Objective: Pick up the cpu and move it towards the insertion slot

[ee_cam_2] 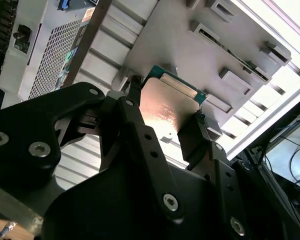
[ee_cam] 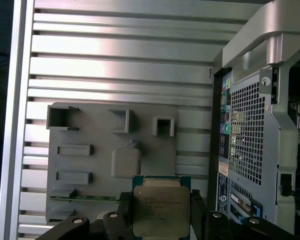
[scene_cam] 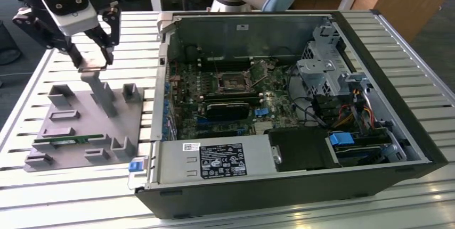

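Slatted table [scene_cam: 405, 42]: my gripper [ee_cam: 161, 202] grips the cpu [ee_cam: 161, 215] by its edges, apparently clear above the grey tray [ee_cam: 97, 135]. Pick done. The insertion slot [scene_cam: 233, 80] inside the case [scene_cam: 284, 189] lies well apart, so the transfer is barely begun.

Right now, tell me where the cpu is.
The cpu sits clamped in the tool above the grey tray, at the exterior view's left, outside the computer case and apart from the insertion slot.

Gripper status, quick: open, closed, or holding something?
Gripper: jaws closed on the cpu, held above the grey fixture tray.
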Robot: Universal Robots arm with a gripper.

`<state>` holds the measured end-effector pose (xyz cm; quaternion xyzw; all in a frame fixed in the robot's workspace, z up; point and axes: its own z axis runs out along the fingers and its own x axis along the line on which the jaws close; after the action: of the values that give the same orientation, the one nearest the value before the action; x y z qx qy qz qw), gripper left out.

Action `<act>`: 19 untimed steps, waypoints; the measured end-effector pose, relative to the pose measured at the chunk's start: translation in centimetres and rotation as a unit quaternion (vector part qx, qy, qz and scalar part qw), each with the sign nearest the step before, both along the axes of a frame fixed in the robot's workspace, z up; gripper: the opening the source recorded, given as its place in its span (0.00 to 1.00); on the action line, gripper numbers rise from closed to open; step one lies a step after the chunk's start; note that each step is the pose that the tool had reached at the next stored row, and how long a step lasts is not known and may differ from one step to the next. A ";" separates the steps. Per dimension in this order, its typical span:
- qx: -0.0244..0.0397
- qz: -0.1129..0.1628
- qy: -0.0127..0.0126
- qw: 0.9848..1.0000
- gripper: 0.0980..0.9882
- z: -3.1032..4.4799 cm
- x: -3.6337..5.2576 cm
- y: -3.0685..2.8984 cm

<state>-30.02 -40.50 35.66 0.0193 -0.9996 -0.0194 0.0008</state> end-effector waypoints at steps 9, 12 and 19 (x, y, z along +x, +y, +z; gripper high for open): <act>0.000 0.000 0.000 1.000 0.50 0.00 0.93 0.00; 0.000 0.000 0.000 1.000 0.50 0.00 1.24 0.00; 0.000 0.000 0.000 1.000 0.50 0.00 1.97 0.00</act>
<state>-28.05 -40.50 35.66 0.0193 -0.9996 -0.0194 0.0008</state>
